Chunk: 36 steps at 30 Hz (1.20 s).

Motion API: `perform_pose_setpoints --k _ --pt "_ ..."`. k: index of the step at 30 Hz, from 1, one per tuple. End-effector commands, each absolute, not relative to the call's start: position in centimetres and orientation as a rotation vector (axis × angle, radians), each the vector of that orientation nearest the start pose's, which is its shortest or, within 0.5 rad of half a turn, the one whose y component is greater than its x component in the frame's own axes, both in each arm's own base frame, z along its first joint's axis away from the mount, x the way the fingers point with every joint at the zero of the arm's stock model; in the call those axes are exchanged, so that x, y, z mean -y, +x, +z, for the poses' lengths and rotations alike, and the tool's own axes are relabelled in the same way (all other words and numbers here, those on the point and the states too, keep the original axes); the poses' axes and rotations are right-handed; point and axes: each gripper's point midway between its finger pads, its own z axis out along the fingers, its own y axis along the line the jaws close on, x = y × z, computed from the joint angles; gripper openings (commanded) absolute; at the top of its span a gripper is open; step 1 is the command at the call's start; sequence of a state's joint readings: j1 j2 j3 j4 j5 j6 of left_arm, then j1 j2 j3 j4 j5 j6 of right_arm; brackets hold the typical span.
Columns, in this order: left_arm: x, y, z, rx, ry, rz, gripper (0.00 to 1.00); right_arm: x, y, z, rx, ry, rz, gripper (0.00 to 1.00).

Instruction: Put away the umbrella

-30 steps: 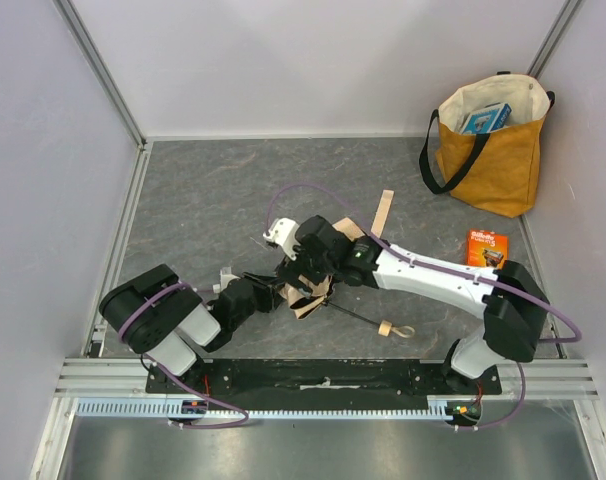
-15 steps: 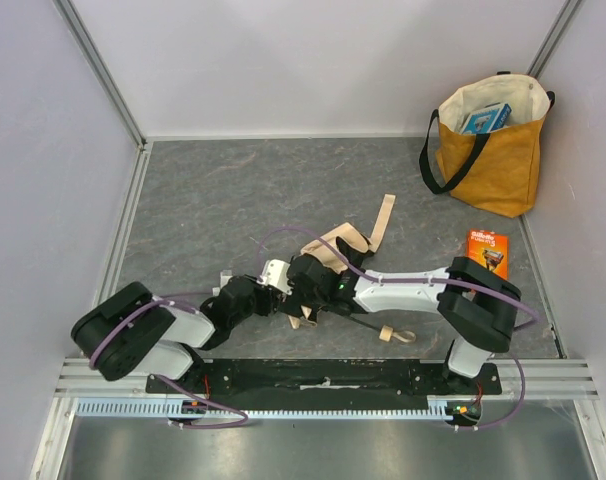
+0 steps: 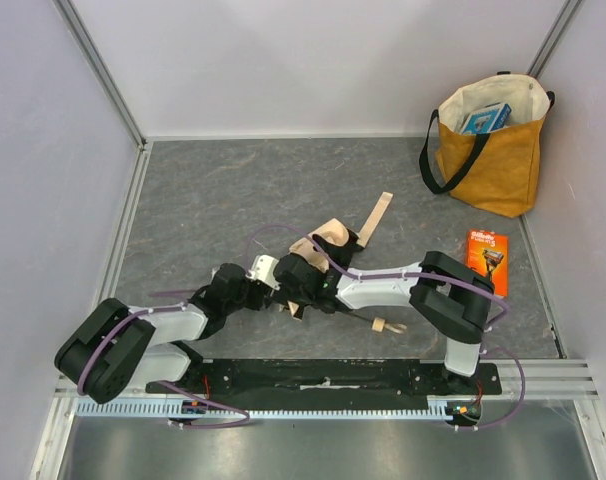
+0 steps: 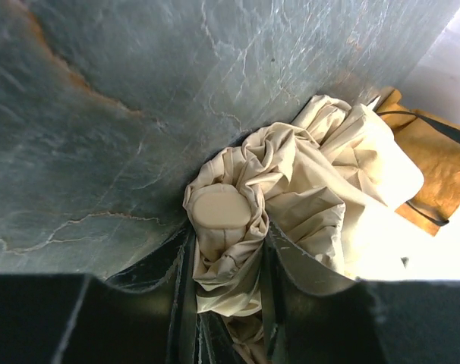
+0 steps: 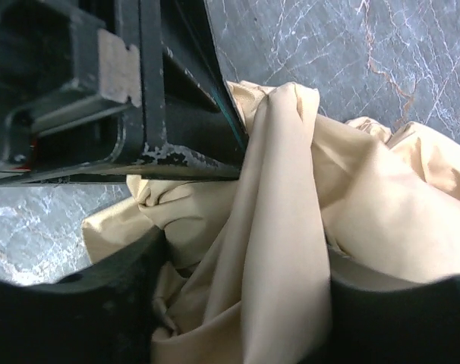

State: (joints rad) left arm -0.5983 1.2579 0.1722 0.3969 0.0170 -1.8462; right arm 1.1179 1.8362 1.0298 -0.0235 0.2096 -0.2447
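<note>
The umbrella (image 3: pixel 328 235) lies half-bundled on the counter (image 3: pixel 203 200), well apart from the tote bag (image 3: pixel 493 165), down and to the left of it in the overhead view. Its wooden knob (image 3: pixel 379 325) is the end pointing back toward the bag's side. The step in hand looks like gathering the loose canopy into a tight roll.

The left fingers (image 4: pixel 181 303) are clamped on the bunched cloth just behind the round tip cap, on the end farthest from the tote bag. The right fingers (image 5: pixel 108 311) stand wide with folds of fabric filling the gap; whether they press the cloth yet, I cannot tell.

To do this well, the left grip should hold as a fixed anchor while the right takes a full handful rather than one thin fold, then smooths toward the bag-side end, so the closing strap (image 3: pixel 376 220) stays free for wrapping.

The overhead view shows the strap, the knob and the bag, but both grips are buried under the arms. Only the wrist views show the cloth between each pair of fingers
</note>
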Motion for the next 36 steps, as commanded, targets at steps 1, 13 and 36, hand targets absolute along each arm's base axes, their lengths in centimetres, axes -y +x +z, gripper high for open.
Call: perform_pose_setpoints --k 1,13,36 --pt "20.2 19.0 -0.5 -2.361 -1.559 -0.999 0.02 -31.7 21.5 -5.5 -2.213 -1.497 -0.007 0.54" --pt "17.6 21.3 0.9 -2.246 -1.528 -0.961 0.02 -31.5 18.2 -9.4 -2.472 -1.380 0.249 0.00" --pt "15.4 22.2 5.3 -2.148 -0.949 -1.100 0.92 -32.2 17.5 -9.8 -2.797 -0.768 1.176 0.00"
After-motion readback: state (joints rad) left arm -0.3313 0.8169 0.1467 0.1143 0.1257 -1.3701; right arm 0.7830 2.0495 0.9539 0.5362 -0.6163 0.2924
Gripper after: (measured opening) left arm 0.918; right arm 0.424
